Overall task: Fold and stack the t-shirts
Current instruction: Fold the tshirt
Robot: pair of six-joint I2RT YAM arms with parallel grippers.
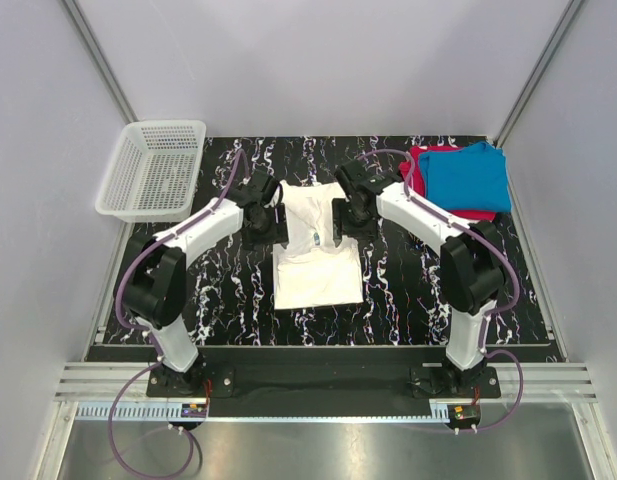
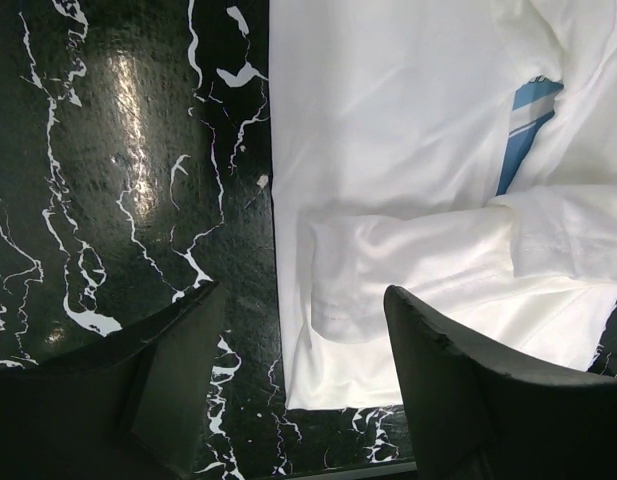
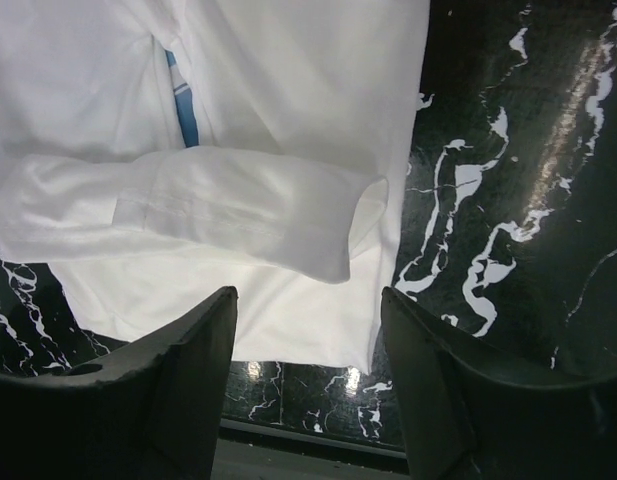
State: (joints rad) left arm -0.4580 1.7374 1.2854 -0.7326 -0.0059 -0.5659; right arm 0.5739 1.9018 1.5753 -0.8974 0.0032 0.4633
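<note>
A white t-shirt [image 1: 315,255] lies flat in the middle of the black marbled table [image 1: 408,290], its sleeves folded inward. My left gripper [image 1: 260,215] hovers open over the middle of the shirt's left edge. In the left wrist view the gripper [image 2: 303,380] straddles the shirt's edge [image 2: 388,130], with a folded sleeve [image 2: 408,265] and a strip of blue print [image 2: 523,130] beyond. My right gripper [image 1: 356,215] hovers open over the middle of the right edge; in the right wrist view the gripper [image 3: 308,370] frames the hem [image 3: 288,320] below a folded sleeve [image 3: 238,215]. Neither gripper holds cloth. A folded blue t-shirt [image 1: 470,175] rests on a red one [image 1: 420,160] at the back right.
A white mesh basket [image 1: 153,170] stands on the table's back left corner. Grey walls enclose the table on three sides. Both arm bases are bolted to the rail at the near edge [image 1: 318,380].
</note>
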